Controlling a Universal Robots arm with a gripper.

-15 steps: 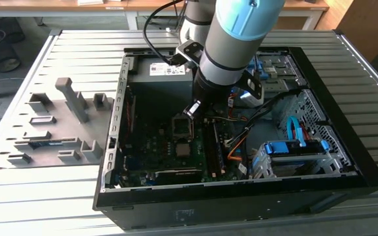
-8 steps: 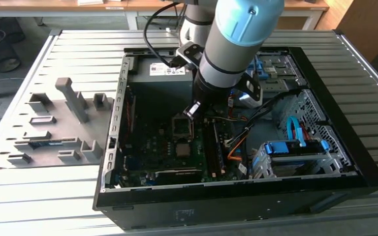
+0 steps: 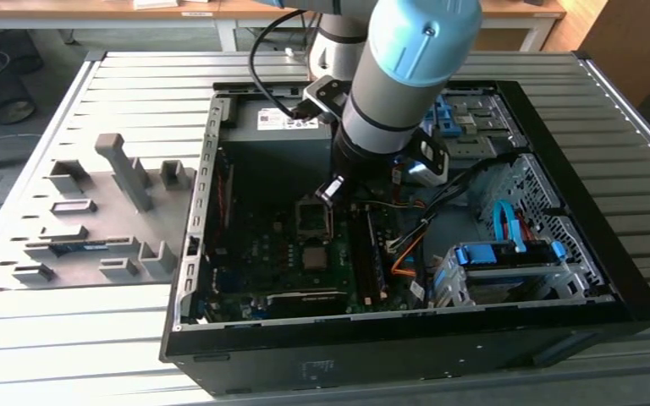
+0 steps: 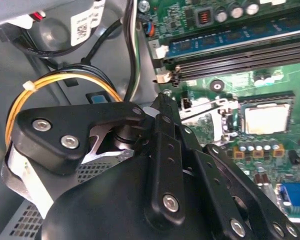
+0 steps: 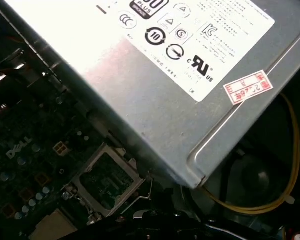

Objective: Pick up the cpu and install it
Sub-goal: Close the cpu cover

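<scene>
The cpu (image 4: 267, 118), a small square with a pale silvery top, lies flat in its socket on the green motherboard (image 4: 270, 85). It is also seen in the exterior view as a light square (image 3: 317, 256), and in the first wrist view as a pale square (image 5: 52, 226). Beside the socket, the metal retention frame (image 4: 205, 112) (image 5: 107, 180) stands swung open. My gripper (image 3: 331, 193) hangs inside the open computer case (image 3: 596, 279), above the swung-open frame and a little away from the cpu. Its black linkage (image 4: 165, 165) fills the foreground and hides its tips.
A grey power supply (image 5: 155, 90) sits close by the socket. Memory slots (image 4: 240, 55) run along the board. Yellow and orange cables (image 4: 65, 82) loop near the gripper. A drive cage with blue cables (image 3: 506, 262) is at the exterior view's right, a grey parts fixture (image 3: 99, 211) at its left.
</scene>
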